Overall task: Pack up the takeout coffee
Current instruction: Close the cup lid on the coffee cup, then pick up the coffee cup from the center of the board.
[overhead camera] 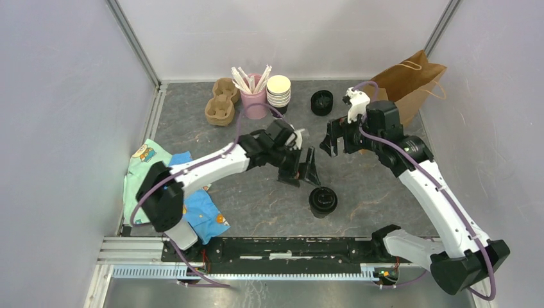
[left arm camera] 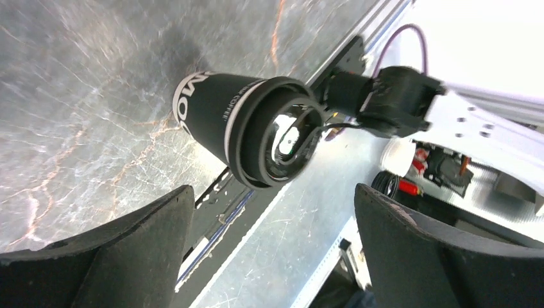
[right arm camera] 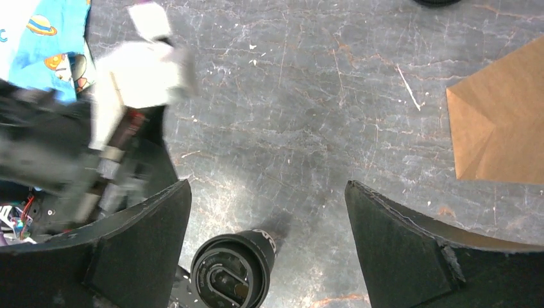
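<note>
While upright and lidded, the takeout coffee [overhead camera: 323,201] ungripped, left pincer [overhead camera: 300,172] and right pincer [overhead camera: 337,142] both spread

On the black wall of the takeout coffee [left arm camera: 212,109] I read small white "COFFEE" beside large white letters "MO", the rest hidden.

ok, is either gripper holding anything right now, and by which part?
Nothing is held. The left gripper and right gripper both stand open and empty; the lidded takeout coffee stands on the table, touching neither.
</note>
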